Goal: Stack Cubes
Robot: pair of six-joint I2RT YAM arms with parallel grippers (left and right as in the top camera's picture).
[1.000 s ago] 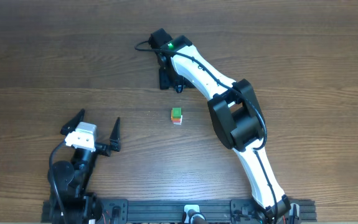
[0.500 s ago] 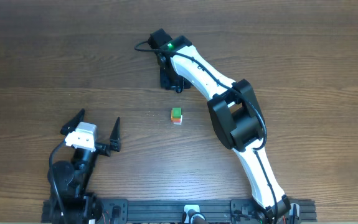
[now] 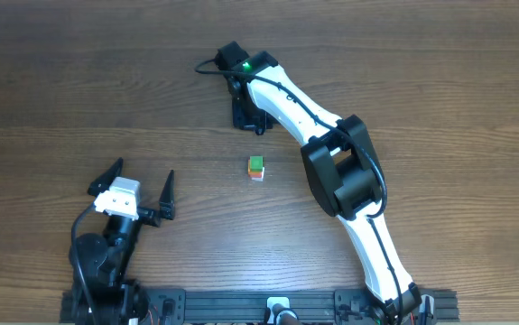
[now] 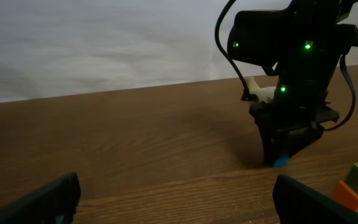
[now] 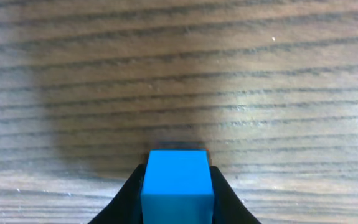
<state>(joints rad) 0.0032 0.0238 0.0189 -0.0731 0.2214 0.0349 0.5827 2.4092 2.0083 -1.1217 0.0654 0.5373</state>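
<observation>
A blue cube (image 5: pixel 177 190) sits between the fingers of my right gripper (image 5: pixel 177 168), which is shut on it low over the wooden table. In the left wrist view the same blue cube (image 4: pixel 281 162) shows at the tips of the right gripper (image 4: pixel 286 146), at or just above the table. Nearer the table's middle stands a green cube (image 3: pixel 255 163) stacked on an orange cube (image 3: pixel 256 174). The right gripper (image 3: pixel 248 122) is beyond that stack. My left gripper (image 3: pixel 144 168) is open and empty at the front left, well apart from the cubes.
The brown wooden table (image 3: pixel 440 99) has open room all around the small stack. A white wall (image 4: pixel 91 43) rises behind the table's far edge. The right arm's white links (image 3: pixel 331 153) cross the table's right half.
</observation>
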